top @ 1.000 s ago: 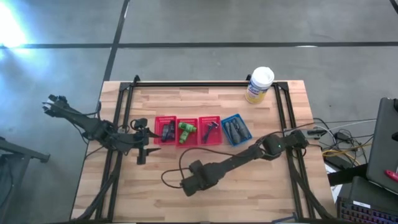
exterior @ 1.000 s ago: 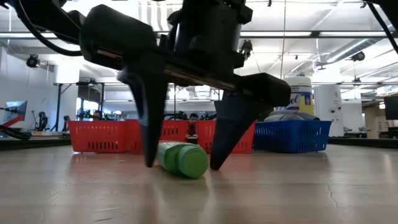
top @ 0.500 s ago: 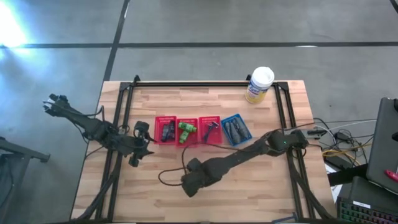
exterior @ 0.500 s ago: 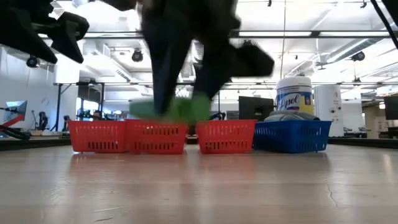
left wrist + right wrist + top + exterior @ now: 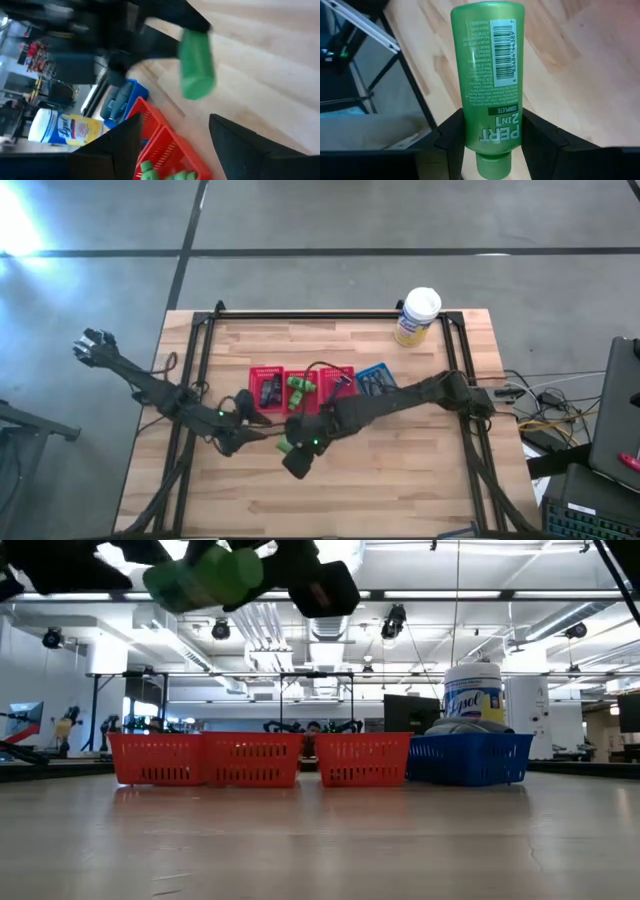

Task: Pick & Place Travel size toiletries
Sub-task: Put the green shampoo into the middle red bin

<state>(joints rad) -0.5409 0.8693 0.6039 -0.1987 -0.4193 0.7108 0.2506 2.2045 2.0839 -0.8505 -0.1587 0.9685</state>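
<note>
A green bottle of the travel size toiletries hangs above the table's near middle, with my right gripper shut on it. In the low view the bottle is high over the wood. My left gripper stands open just left of it, with nothing between its fingers. Other toiletries lie in the baskets: dark ones, green pieces, a dark razor and grey ones. My right gripper pinches the green bottle between its two fingers, on the lower body just beside the cap. The fingers slant down and the bottle runs on past their tips, cap end toward the wrist. It is lifted clear of the table.
Three red baskets and a blue basket stand in a row across the table's middle. A yellow canister with a white lid stands at the far edge. A black frame rail runs round the tabletop.
My right gripper has shut on the green bottle, which lay on the table, and lifted it clear, rising and going toward the baskets and the left arm. My left gripper has rolled about its own line and shifted a little toward the bottle, staying open.
</note>
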